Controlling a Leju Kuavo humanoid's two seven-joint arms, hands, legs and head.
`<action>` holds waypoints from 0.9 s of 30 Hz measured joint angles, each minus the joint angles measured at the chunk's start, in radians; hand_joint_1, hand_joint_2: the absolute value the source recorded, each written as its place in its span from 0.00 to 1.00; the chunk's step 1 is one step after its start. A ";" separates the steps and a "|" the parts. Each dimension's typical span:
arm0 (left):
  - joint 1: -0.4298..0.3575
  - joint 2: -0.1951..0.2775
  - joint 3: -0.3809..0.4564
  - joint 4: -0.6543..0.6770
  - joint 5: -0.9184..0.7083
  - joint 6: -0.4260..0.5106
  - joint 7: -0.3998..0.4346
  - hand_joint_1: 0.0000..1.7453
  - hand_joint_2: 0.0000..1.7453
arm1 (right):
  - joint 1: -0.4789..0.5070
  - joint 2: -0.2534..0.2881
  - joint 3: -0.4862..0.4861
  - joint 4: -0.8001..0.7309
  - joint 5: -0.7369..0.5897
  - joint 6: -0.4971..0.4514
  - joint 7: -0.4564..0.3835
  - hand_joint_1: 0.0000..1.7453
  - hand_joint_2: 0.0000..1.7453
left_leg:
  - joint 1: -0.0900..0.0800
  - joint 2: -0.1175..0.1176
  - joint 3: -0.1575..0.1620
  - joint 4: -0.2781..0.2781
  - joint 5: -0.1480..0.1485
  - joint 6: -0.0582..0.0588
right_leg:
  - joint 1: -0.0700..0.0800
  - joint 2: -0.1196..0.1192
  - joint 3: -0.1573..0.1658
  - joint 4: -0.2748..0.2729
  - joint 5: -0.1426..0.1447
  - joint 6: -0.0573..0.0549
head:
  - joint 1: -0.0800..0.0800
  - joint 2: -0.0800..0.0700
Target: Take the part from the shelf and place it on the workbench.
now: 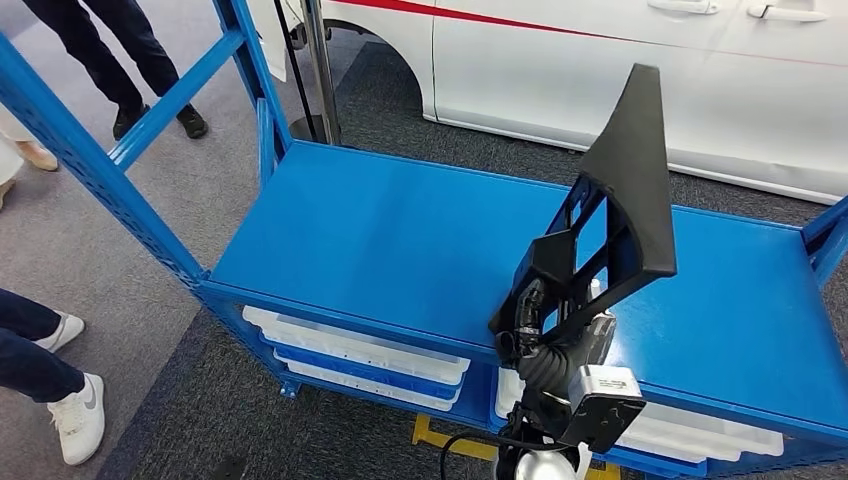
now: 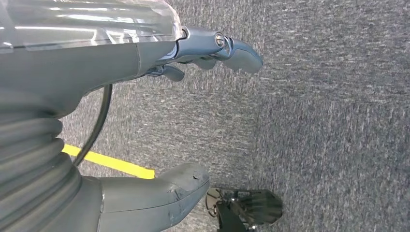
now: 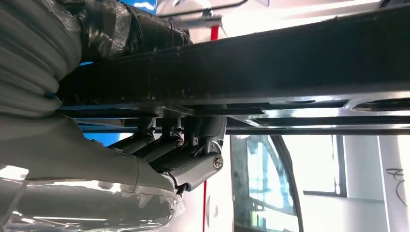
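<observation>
Hidden: the right hand (image 1: 530,320) is mostly masked by the part (image 1: 625,190) it grasps.
Part: one black triangular piece, held upright above the blue shelf (image 1: 400,230).
Left hand (image 2: 145,72): released, fingers apart over grey carpet (image 2: 329,96).
Trays (image 1: 360,350): several white ones under the shelf, partly cut off.

Head view high above blue shelf (image 1: 400,230), wrist views close behind hands

You see the part (image 1: 628,170) as matt black plastic, its flat face finely textured. The shelf (image 1: 400,240) at your 12 o'clock is smooth, painted blue metal with a soft sheen. Below it, the floor (image 2: 329,96) is rough grey carpet.
</observation>
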 joint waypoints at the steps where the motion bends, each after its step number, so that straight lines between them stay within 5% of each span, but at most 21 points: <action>1: 0.000 -0.001 0.001 0.000 0.000 -0.002 0.000 0.00 1.00 | 0.000 -0.005 0.008 -0.001 -0.015 0.013 0.001 1.00 1.00 | 0.001 -0.001 -0.001 0.005 -0.002 -0.002 | -0.002 -0.001 0.030 -0.056 0.035 0.000 | 0.000 0.000; 4: 0.000 -0.002 0.008 0.000 -0.001 -0.004 0.000 0.00 1.00 | 0.001 -0.016 0.029 -0.011 -0.050 0.047 -0.001 1.00 1.00 | -0.003 -0.002 -0.007 0.020 -0.008 -0.016 | 0.000 0.000 0.102 -0.201 0.089 -0.010 | -0.001 0.000; 8: 0.001 -0.002 0.023 0.000 0.002 -0.004 0.001 0.00 1.00 | 0.012 -0.027 0.047 -0.029 -0.074 0.065 -0.007 1.00 1.00 | 0.001 -0.002 -0.018 0.031 -0.014 -0.038 | 0.003 0.000 0.094 -0.216 0.105 -0.037 | 0.000 0.000; 10: 0.002 -0.003 0.026 0.000 0.003 -0.003 0.001 0.00 1.00 | 0.014 -0.030 0.051 -0.033 -0.075 0.065 -0.008 1.00 1.00 | 0.003 -0.002 -0.043 0.095 -0.073 -0.047 | 0.000 -0.002 0.084 -0.222 0.119 -0.052 | -0.001 0.000; 12: 0.001 -0.004 0.026 0.000 0.003 -0.003 0.002 0.00 1.00 | 0.017 -0.033 0.054 -0.035 -0.075 0.066 -0.009 1.00 1.00 | 0.004 -0.003 -0.083 0.216 -0.155 -0.055 | 0.002 -0.004 0.066 -0.221 0.131 -0.057 | -0.001 0.000; 14: 0.002 -0.004 0.028 0.000 0.003 -0.003 0.002 0.00 1.00 | 0.020 -0.036 0.056 -0.036 -0.076 0.066 -0.010 1.00 1.00 | 0.005 -0.003 -0.090 0.283 -0.188 -0.056 | 0.004 -0.005 0.046 -0.218 0.143 -0.057 | -0.001 0.000; 15: 0.002 -0.004 0.028 0.000 0.003 -0.003 0.002 0.00 1.00 | 0.021 -0.037 0.057 -0.037 -0.076 0.066 -0.010 1.00 1.00 | 0.004 -0.002 -0.066 0.260 -0.177 -0.054 | 0.006 -0.005 0.037 -0.216 0.149 -0.056 | -0.001 0.000; 19: -0.004 -0.002 0.031 0.000 0.003 -0.003 0.002 0.00 1.00 | 0.022 -0.038 0.058 -0.041 -0.076 0.066 -0.010 1.00 1.00 | -0.006 -0.002 0.098 0.006 -0.100 -0.029 | 0.008 -0.005 0.017 -0.215 0.177 -0.044 | -0.001 0.000; 23: -0.004 -0.001 0.032 0.000 0.003 -0.003 0.002 0.00 1.00 | 0.023 -0.040 0.059 -0.043 -0.077 0.066 -0.011 1.00 1.00 | -0.012 0.000 0.094 -0.020 -0.067 -0.012 | 0.004 -0.006 0.015 -0.223 0.195 -0.018 | -0.001 0.000; 25: -0.004 -0.001 0.033 0.000 0.003 -0.003 0.002 0.00 1.00 | 0.024 -0.043 0.059 -0.046 -0.078 0.066 -0.011 1.00 1.00 | -0.006 0.006 0.076 -0.028 -0.040 -0.001 | 0.003 -0.004 -0.004 -0.182 0.136 -0.009 | 0.000 0.000; 27: -0.004 -0.001 0.034 0.000 0.003 -0.003 0.002 0.00 1.00 | 0.027 -0.046 0.059 -0.047 -0.081 0.066 -0.011 1.00 1.00 | -0.006 0.009 0.050 -0.026 -0.020 0.007 | 0.000 -0.003 -0.034 -0.068 0.031 -0.003 | 0.000 0.000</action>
